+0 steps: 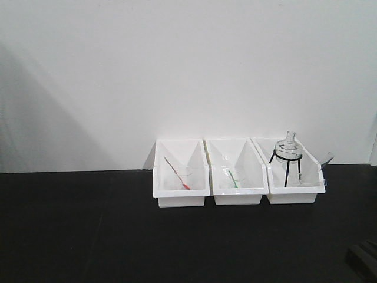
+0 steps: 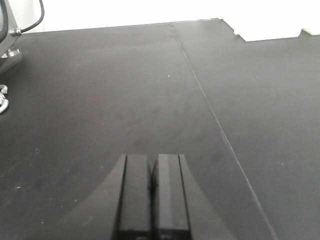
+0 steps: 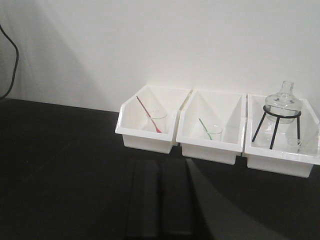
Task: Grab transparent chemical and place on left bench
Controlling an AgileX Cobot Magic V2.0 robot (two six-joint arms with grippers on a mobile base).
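Three white bins stand against the white wall on the black bench (image 1: 88, 230). The right bin (image 1: 294, 196) holds a round flask on a black tripod (image 1: 287, 154). Beside the flask a small clear beaker (image 3: 300, 141) with a translucent dropper (image 1: 325, 159) shows faintly. My right gripper (image 3: 160, 167) is shut and empty, low over the bench in front of the bins and well short of them. My left gripper (image 2: 152, 161) is shut and empty over bare black worktop (image 2: 100, 90), with only the edges of white bins in its view.
The left bin (image 1: 179, 191) holds a beaker with a red dropper (image 1: 177, 174). The middle bin (image 1: 237, 191) holds a beaker with a green dropper (image 1: 234, 178). A dark part of an arm (image 1: 365, 259) shows bottom right. A seam (image 2: 210, 105) crosses the worktop.
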